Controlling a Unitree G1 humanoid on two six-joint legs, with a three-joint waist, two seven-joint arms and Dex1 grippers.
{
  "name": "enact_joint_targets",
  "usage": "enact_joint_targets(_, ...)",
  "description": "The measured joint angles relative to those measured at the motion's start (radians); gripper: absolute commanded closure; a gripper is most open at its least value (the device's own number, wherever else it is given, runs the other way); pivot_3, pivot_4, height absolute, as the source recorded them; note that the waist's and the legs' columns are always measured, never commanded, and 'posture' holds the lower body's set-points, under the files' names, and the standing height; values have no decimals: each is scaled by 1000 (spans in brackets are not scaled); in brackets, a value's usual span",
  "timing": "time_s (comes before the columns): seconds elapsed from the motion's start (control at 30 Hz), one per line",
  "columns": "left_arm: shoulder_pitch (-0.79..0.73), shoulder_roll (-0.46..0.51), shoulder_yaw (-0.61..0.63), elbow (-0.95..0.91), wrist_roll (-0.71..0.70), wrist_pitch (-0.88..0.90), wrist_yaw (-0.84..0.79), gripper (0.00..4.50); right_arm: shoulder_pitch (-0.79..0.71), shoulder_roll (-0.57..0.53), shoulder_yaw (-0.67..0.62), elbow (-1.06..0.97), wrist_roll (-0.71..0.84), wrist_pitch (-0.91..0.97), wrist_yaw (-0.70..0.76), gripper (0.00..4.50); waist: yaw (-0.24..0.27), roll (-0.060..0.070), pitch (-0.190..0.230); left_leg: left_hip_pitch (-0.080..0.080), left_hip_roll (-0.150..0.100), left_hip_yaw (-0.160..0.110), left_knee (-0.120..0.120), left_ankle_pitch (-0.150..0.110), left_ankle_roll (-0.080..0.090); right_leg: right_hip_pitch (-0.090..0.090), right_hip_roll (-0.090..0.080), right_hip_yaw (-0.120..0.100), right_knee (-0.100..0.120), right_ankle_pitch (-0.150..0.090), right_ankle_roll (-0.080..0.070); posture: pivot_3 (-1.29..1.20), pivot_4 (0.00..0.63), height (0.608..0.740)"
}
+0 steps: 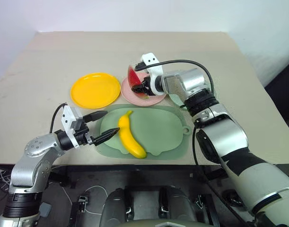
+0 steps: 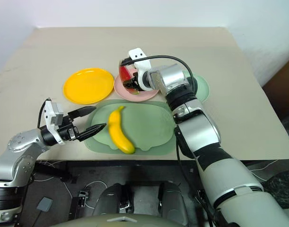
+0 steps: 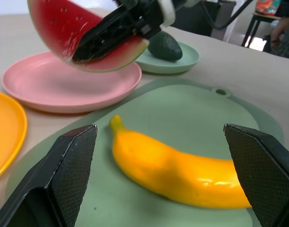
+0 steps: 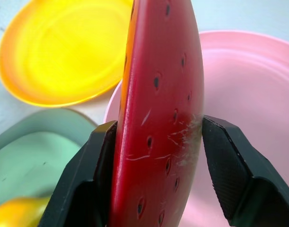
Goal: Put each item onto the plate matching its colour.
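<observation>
Gripping the watermelon wedge (image 4: pixel 158 123) over the pink plate (image 1: pixel 156 98), right gripper (image 1: pixel 143 87) pinches both faces — left gripper (image 1: pixel 100 126) spread wide beside the banana (image 1: pixel 129 135) on the mat (image 1: pixel 168 130).

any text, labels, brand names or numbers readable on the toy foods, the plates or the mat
None: no readable text in any view.
Red watermelon wedge: dark seed marks only.
Long yellow banana, dark green avocado: plain.
Yellow, pink and light green round plastic plates: plain.
Large pale green mat: plain.
</observation>
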Motion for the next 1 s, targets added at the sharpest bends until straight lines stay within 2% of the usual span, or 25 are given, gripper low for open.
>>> enact_joint_targets(0.13, 14, 1, 5, -7, 0, -5, 5, 0, -32, 54, -2, 183, -70, -143, 10, 2101, -1, 0, 0, 0, 0, 0, 0, 0, 0, 0, 0, 0, 0, 0, 0, 0, 150, 695)
enact_joint_targets(0.27, 39, 1, 20, -19, 0, -7, 11, 0, -41, 82, -22, 270, -115, -231, -15, 2101, -1, 0, 0, 0, 1, -1, 0, 0, 0, -1, 0, 0, 1, 0, 0, 0, 150, 695)
enact_joint_targets(0.47, 58, 1, 23, -33, 0, -9, 25, 0, -50, 102, -50, 321, -169, -303, -51, 58, 0, 0, 0, 0, 1, -1, 1, 0, -1, -1, 0, 0, 1, 0, 0, 0, 150, 695)
enact_joint_targets(0.67, 47, 5, 23, -67, -5, 17, 48, 0, -61, 86, -101, 325, -189, -314, -58, 23, 0, 0, 0, 0, 1, -2, 1, 1, -1, 0, 1, 0, 1, 0, 0, 0, 150, 695)
enact_joint_targets(0.83, 31, 14, 24, -78, -18, 42, 63, 0, -76, 38, -151, 297, -180, -287, 2, 23, 0, 0, 0, 0, 1, -2, 1, 1, -1, 0, 1, 0, 1, 0, 0, 0, 150, 695)
enact_joint_targets(0.9, 25, 14, 23, -79, -22, 50, 66, 0, -71, 16, -166, 245, -166, -246, 41, 23, 0, 0, 0, 0, 1, -2, 1, 1, -1, 0, 1, 0, 1, 0, 0, 0, 150, 695)
enact_joint_targets(1.0, 15, 13, 20, -80, -22, 54, 74, 0, 1, -29, -174, 24, -132, -140, 109, 23, 1, 0, 0, 0, 1, -3, 1, 1, -1, 0, 1, 0, 1, 0, 0, 0, 150, 695)
